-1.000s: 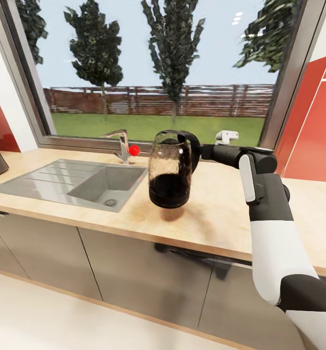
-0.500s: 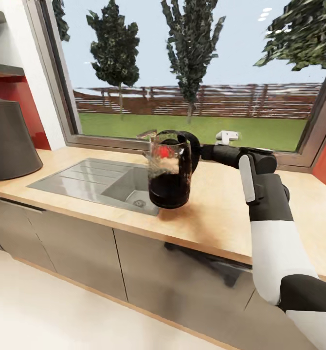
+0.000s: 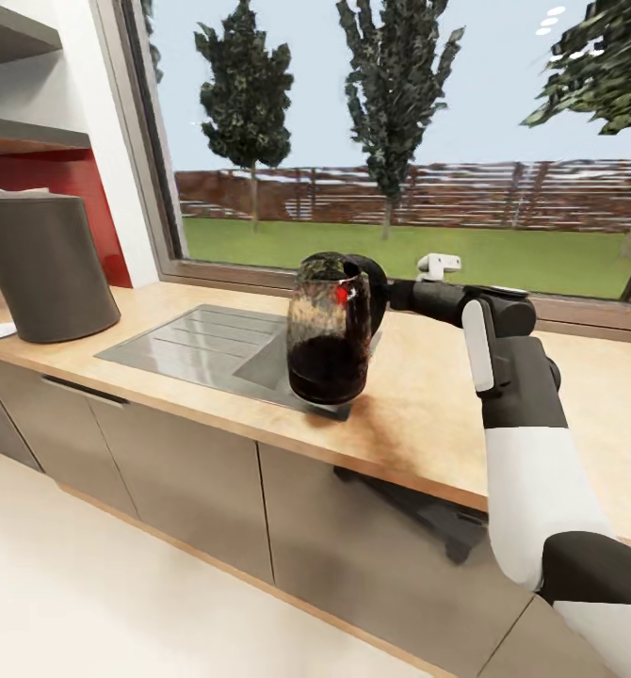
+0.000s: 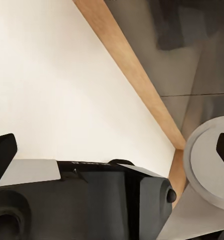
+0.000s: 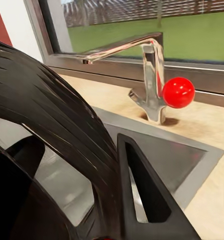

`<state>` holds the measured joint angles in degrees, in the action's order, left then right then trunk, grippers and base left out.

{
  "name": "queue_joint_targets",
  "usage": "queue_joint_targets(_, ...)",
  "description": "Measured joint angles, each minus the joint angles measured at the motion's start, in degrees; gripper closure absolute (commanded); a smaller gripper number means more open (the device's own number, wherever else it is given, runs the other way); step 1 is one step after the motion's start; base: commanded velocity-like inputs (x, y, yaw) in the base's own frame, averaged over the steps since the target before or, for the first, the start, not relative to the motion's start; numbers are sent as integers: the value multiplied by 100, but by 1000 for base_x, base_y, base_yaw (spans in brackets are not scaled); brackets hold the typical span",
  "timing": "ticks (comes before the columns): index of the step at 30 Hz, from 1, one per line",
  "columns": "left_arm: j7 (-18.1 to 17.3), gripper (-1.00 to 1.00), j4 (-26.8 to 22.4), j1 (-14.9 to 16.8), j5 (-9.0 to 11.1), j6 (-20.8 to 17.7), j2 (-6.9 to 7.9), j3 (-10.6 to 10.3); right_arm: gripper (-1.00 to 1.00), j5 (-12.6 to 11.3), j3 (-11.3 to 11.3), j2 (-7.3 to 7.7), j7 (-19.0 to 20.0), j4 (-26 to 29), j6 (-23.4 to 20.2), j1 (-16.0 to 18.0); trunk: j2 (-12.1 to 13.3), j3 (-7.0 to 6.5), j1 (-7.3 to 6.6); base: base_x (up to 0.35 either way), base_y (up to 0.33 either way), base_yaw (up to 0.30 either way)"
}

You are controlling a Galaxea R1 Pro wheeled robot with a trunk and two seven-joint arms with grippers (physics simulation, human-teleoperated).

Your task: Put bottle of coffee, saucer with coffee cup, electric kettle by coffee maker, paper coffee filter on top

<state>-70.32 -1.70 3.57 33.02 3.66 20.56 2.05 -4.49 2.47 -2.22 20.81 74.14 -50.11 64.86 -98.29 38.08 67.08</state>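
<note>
carrying the electric kettle [image 3: 330, 330] was judged the step in hand: it was held by its handle in the right claw [image 3: 391, 294], above the table [image 3: 428, 414] by the sink [image 3: 202, 344]. next, setting down beside the coffee maker [image 3: 47, 264], far left, was called for.

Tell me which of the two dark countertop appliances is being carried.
The rounded translucent dark-glass electric kettle, gripped by its black handle in the right gripper. The tall dark grey coffee maker stands on the wood-grain countertop.
</note>
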Motion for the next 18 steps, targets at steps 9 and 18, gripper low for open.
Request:
queue_joint_targets(9,0,-100,0,0,0,0,0,-2,100,-2,0,1,0,1,1,-6,0,0,-1,84,294,0)
queue_joint_targets(18,0,-100,-1,-1,1,0,0,-3,100,-2,0,0,0,1,1,-5,0,0,-1,87,301,26)
